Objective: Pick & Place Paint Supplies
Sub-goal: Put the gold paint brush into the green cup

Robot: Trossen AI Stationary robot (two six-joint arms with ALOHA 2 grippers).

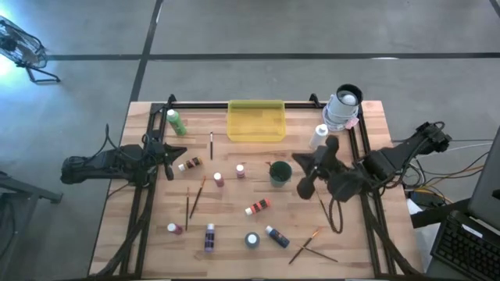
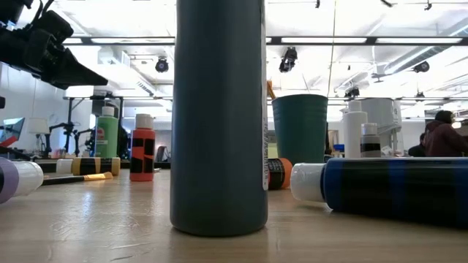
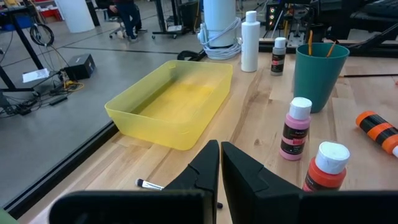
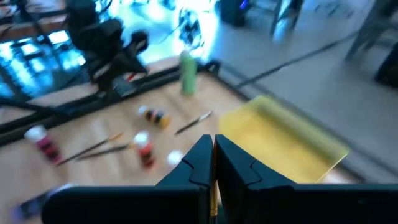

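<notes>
Two dark arms hang over a pale wooden surface (image 1: 234, 234) that sits on a grey concrete floor. The left gripper (image 1: 168, 160) waits near the surface's left edge, its fingers (image 3: 205, 171) pressed together on nothing. The right gripper (image 1: 311, 168) hovers just right of the green cup (image 1: 280, 172), fingers closed as well; I cannot tell if anything is pinched between them.

Paint supplies lie scattered across the wood. A green bottle (image 1: 176, 122) stands near the far left corner, and a white bottle (image 1: 318, 136) stands by the far right, close to a white roll (image 1: 344, 107) at the corner. Between them sits the yellow tray (image 1: 255, 121), bare inside. A brown bottle (image 1: 190, 164) lies close to the left gripper. A red bottle (image 1: 218, 179) and a purple one (image 1: 241, 170) stand mid-surface, an orange-red bottle (image 1: 257, 206) lies on its side nearer the front, and blue bottles (image 1: 276, 235) rest along the front edge. Thin brushes (image 1: 197, 195) lie left of centre, more (image 1: 306, 246) at the front right. Two orange brush handles poke out of the cup.

Beyond the surface, the room is bright with ceiling strip lights, and a person (image 2: 441, 135) in a dark red top sits off to one side.
</notes>
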